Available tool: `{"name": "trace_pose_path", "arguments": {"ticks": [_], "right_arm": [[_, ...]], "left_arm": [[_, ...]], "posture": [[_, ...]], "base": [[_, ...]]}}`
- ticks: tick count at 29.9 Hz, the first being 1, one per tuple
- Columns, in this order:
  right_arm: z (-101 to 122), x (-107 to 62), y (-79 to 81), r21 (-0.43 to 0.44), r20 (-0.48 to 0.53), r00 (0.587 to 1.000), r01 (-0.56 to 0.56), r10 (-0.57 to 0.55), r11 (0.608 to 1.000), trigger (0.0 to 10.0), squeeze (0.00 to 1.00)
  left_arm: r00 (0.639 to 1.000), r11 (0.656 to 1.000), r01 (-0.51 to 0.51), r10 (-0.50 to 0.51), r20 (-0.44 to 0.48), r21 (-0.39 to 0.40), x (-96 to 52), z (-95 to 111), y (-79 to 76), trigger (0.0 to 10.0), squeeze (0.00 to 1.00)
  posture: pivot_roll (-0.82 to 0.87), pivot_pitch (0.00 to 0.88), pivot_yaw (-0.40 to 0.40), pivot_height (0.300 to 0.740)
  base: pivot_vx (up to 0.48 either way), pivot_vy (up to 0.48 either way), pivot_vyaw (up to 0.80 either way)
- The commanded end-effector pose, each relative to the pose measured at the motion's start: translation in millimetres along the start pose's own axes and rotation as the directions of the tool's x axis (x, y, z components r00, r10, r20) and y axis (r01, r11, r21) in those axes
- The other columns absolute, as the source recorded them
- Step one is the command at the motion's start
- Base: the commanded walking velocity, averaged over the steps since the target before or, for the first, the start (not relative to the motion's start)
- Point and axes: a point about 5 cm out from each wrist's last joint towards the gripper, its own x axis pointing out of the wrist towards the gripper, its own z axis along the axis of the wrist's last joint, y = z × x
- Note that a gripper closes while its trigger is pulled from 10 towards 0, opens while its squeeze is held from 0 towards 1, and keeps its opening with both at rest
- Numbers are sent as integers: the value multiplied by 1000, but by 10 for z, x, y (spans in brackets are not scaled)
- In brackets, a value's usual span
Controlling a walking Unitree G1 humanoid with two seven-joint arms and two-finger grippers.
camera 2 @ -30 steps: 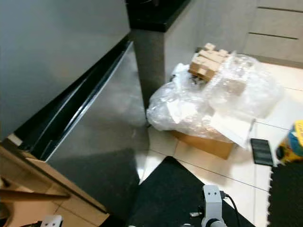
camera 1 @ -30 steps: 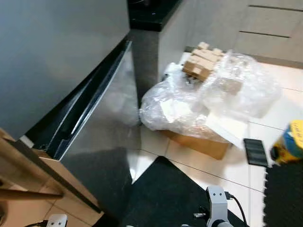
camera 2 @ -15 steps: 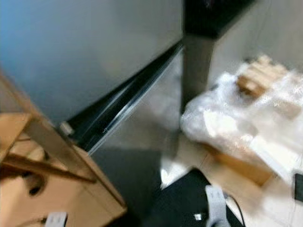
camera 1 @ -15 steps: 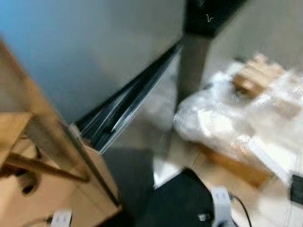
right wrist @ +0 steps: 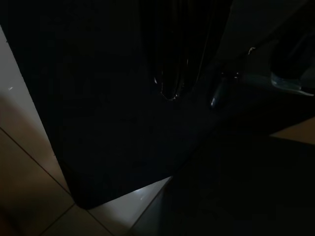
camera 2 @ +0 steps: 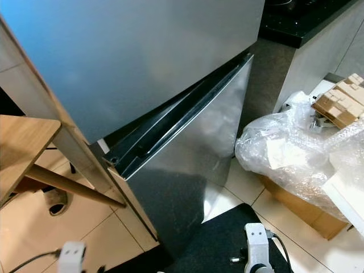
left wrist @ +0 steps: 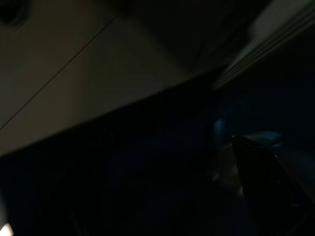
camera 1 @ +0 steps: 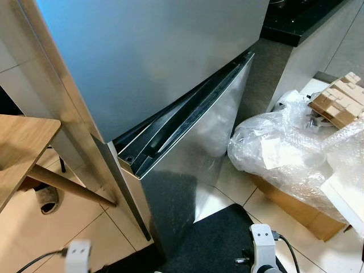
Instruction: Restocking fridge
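From the left eye view, the fridge (camera 1: 153,62) stands straight ahead, its steel upper door shut above a dark handle recess (camera 1: 170,128) that runs slantwise over the lower door (camera 1: 193,153). To its left a wooden bench (camera 1: 23,148) juts in over the tiled floor (camera 1: 85,227), with a slipper (camera 1: 48,199) lying beneath it. To the right of the fridge a heap of bubble wrap (camera 1: 290,153) covers a cardboard box (camera 1: 296,207), and a stack of small brown cartons (camera 1: 338,105) rests on top of the heap. A black mat (camera 1: 216,239) lies at the fridge's foot, and the silver right arm (camera 1: 263,253) hangs low over it.

The right eye view gives the same scene, shifted a little; here more of the black countertop (camera 2: 301,23) beyond the fridge comes in, and the left arm (camera 2: 71,256) shows low over the tiles.

The left wrist view is very dark: a pale tile (left wrist: 59,73), a dark edge, and one black finger (left wrist: 266,182) of the left gripper; whether that gripper is open I cannot tell.

The right wrist view is darker still: the mat's corner (right wrist: 83,147) over a lit tile (right wrist: 133,196). The right gripper's state cannot be told.
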Motion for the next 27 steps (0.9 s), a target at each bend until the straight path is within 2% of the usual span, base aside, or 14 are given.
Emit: {"name": "trace_pose_path", "arguments": {"ticks": [1, 5, 12, 15, 27], "right_arm": [[-75, -23, 9, -4, -24, 1000, -3, 3, 1000, 10000, 0], [-69, -19, 11, -6, -24, 1000, -5, 5, 1000, 10000, 0], [-60, -16, 6, -12, -23, 1000, -5, 5, 1000, 10000, 0], [-52, -14, 4, -20, -22, 1000, -7, 7, 1000, 10000, 0], [31, 16, 20, -59, -4, 1000, -31, 30, 998, 10000, 0]], "left_arm": [[1000, 1000, -1, 1, -24, -4, -33, -95, -40, 10000, 0], [1000, 1000, 11, -11, -9, -3, -18, -79, -92, 10000, 0], [1000, 1000, 4, -4, 5, -1, -21, -69, -92, 10000, 0], [1000, 1000, -19, 19, 13, -22, -29, -65, -63, 10000, 0], [999, 999, -36, 36, 20, -16, -70, -92, -6, 10000, 0]], "posture": [[-117, 144, 36, 725], [-119, 144, 35, 725], [-118, 143, 33, 725], [-117, 143, 31, 725], [-112, 141, 27, 725]], "base": [[0, -480, 0], [0, -480, 0], [0, -458, 0], [0, 0, 0], [0, 0, 0]]}}
